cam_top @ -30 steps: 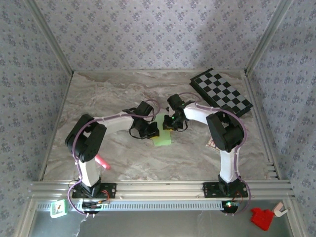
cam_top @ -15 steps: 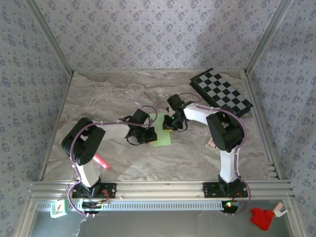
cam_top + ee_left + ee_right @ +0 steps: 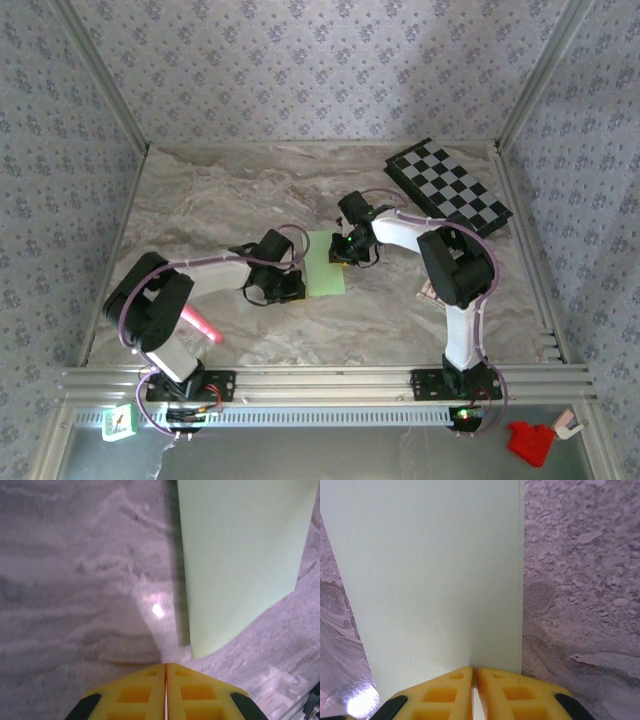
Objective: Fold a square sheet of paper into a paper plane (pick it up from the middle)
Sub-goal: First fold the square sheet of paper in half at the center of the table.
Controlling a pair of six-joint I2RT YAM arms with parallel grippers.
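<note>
The square sheet of paper (image 3: 326,272) is pale green and looks like a narrow rectangle at the table's middle. In the right wrist view the sheet (image 3: 435,575) runs away from my right gripper (image 3: 474,670), whose yellow jaws press down on it. From above, the right gripper (image 3: 344,250) sits at the middle of the sheet's right edge. My left gripper (image 3: 291,288) rests just left of the sheet, apart from it. The left wrist view has the left gripper (image 3: 165,665) shut and empty, with the sheet (image 3: 240,560) ahead to the right, its edge slightly off the table. The paper plane is out of view.
A black-and-grey chequered board (image 3: 450,186) lies at the back right. A pink marker (image 3: 200,325) lies by the left arm's base. A small item (image 3: 427,292) sits beside the right arm. Metal rails run along the near edge.
My left arm has drawn back towards the left and near side, coming off the sheet. The sheet now lies flatter. My right gripper has kept its place.
</note>
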